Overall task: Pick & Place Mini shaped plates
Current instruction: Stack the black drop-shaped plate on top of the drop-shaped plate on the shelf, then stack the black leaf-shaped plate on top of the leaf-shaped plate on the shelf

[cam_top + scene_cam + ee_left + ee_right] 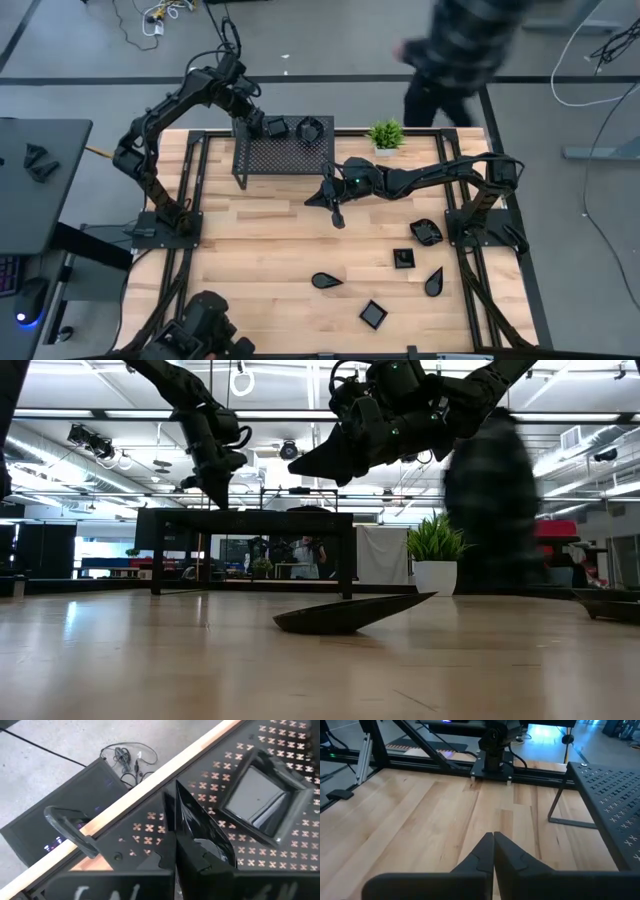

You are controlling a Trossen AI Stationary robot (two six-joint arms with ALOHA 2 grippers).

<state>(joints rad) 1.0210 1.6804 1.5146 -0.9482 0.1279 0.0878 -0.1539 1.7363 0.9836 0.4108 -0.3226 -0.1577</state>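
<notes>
My left gripper point(257, 122) is over the far left part of the black mesh rack point(285, 158) and is shut on a glossy black mini plate point(200, 827). A square mini plate point(260, 800) rests flat on the rack top beside it. My right gripper point(336, 212) hangs shut and empty above the middle of the table, in front of the rack; the right wrist view shows its tips point(493, 839) over bare wood. Several more mini plates lie on the right half of the table, among them a teardrop one point(325, 281) and a square one point(373, 314). My left gripper pinches the plate between its two fingers, which come slanting down from above the rack. The plate stands on edge, its pointed end point(176, 785) sticking out past the fingertips. The fingers hide where they meet it. I cannot tell whether the plate touches the rack.
A small green potted plant point(385, 133) stands at the far edge, right of the rack. A person point(460, 45) is beyond the far edge of the table. Other plates point(425, 232) point(403, 258) point(434, 283) lie near the right arm's base. Bare wood shows at the left and near sides.
</notes>
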